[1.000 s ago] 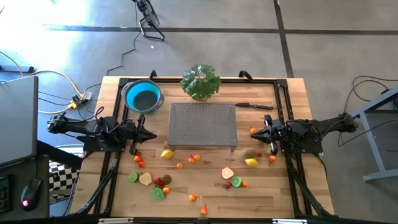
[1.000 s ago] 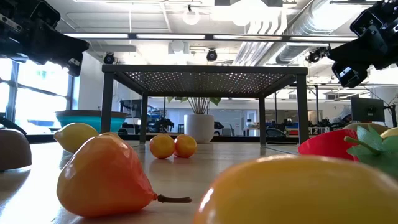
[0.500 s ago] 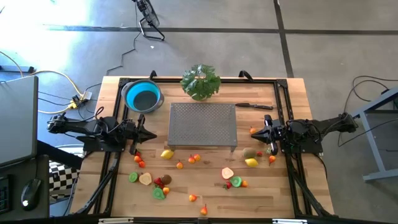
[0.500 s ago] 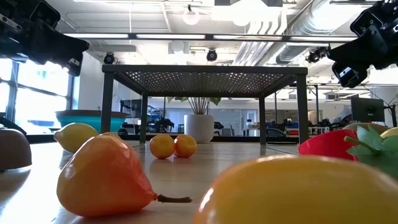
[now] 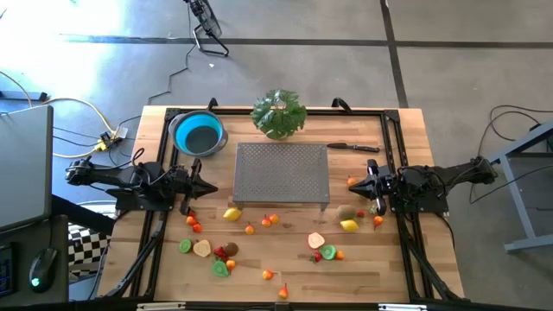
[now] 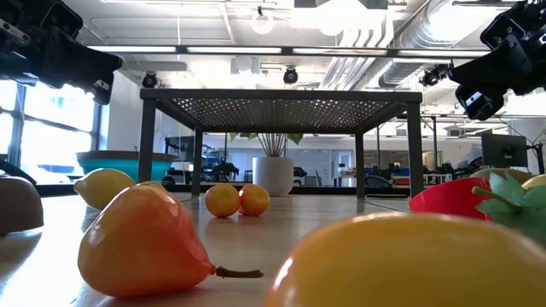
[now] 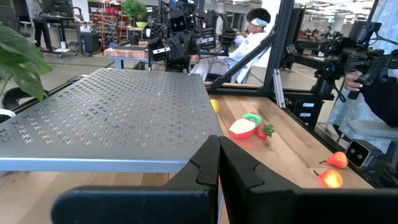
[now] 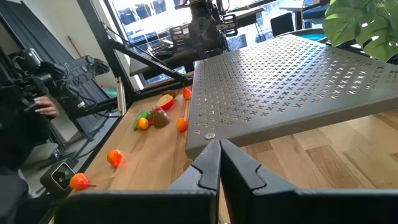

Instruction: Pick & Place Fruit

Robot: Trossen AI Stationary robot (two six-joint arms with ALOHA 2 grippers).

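Note:
Several small toy fruits lie scattered on the near half of the wooden table: a yellow lemon, a second lemon, a brown kiwi, green slices and orange pieces. A blue bowl stands at the far left. My left gripper rests shut and level at the table's left edge, touching nothing. My right gripper rests shut at the right edge, likewise free. In the low view a lemon and two oranges sit on the wood.
A perforated grey metal stand on legs fills the table's middle. A leafy green plant stands at the far edge, a black-handled knife lies far right. Black rails frame the table. A person sits beyond the table.

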